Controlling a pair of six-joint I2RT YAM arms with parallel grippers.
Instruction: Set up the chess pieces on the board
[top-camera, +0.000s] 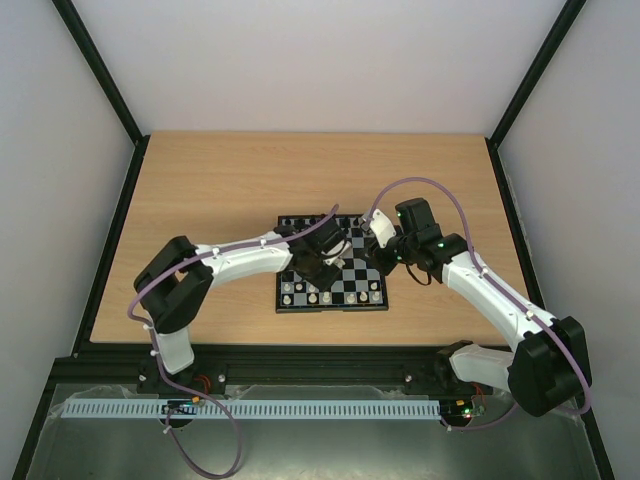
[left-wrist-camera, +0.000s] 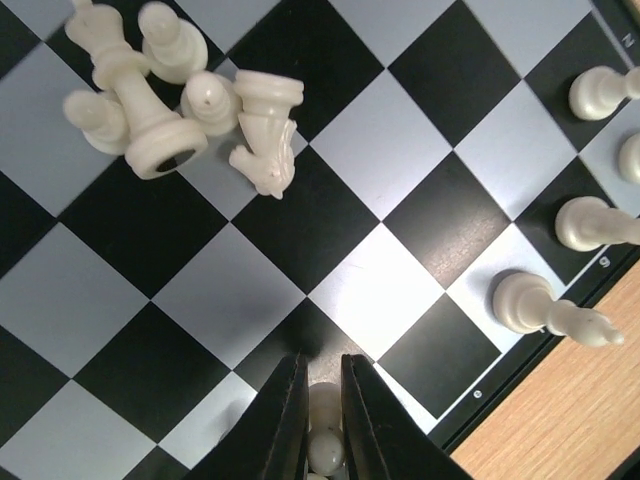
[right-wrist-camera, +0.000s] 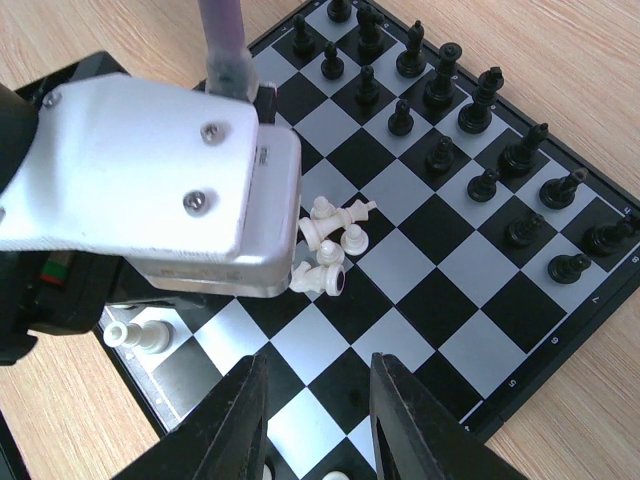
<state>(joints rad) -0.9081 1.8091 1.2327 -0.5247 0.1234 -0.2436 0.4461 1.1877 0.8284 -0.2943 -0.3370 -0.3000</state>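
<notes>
The board (top-camera: 360, 277) lies mid-table. My left gripper (left-wrist-camera: 323, 400) is shut on a cream-white piece (left-wrist-camera: 326, 430), held just above a square near the board's edge. A heap of cream pieces (left-wrist-camera: 180, 95) lies toppled on the board's middle; it also shows in the right wrist view (right-wrist-camera: 330, 245). Other cream pieces (left-wrist-camera: 585, 222) stand along the border. Black pieces (right-wrist-camera: 470, 130) stand in two rows on the far side. My right gripper (right-wrist-camera: 318, 420) is open and empty above the board, beside the left wrist (right-wrist-camera: 160, 180).
Bare wooden table (top-camera: 220, 190) surrounds the board. Black frame posts (top-camera: 100, 70) rise at the back corners. A rail (top-camera: 300, 408) runs along the near edge. The left arm reaches over the board's middle, the right one is at its right edge.
</notes>
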